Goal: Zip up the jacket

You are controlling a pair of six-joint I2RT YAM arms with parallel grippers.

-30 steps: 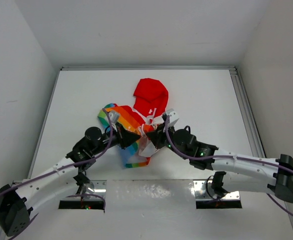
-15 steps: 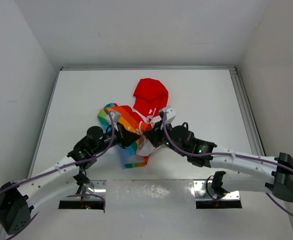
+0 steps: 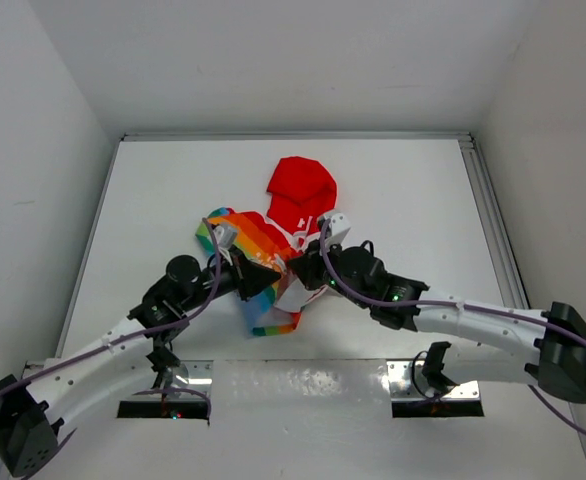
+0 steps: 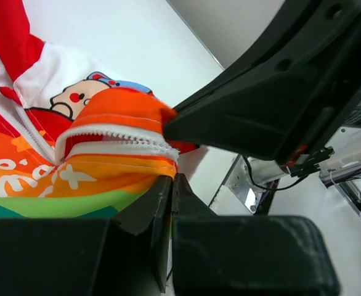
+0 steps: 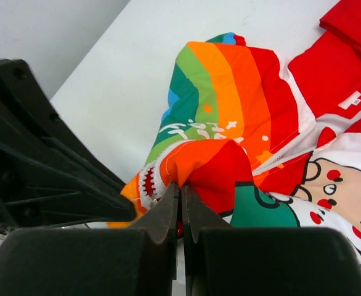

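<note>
A small, soft fabric hooded jacket [image 3: 263,235] lies crumpled mid-table on the matte white table [image 3: 413,190], with its smooth red hood [image 3: 301,188] at 12 o'clock and its rainbow-striped panel toward 9. The left end effector [image 3: 276,272] reaches in from 8 o'clock, its black fingers pressed together on the bunched orange edge. The right end effector [image 3: 295,268], from 4 o'clock, is clamped on a raised orange-red fold. Only the wrist views show the white zipper teeth [image 4: 116,142] — and the cartoon face print [image 5: 328,191].
</note>
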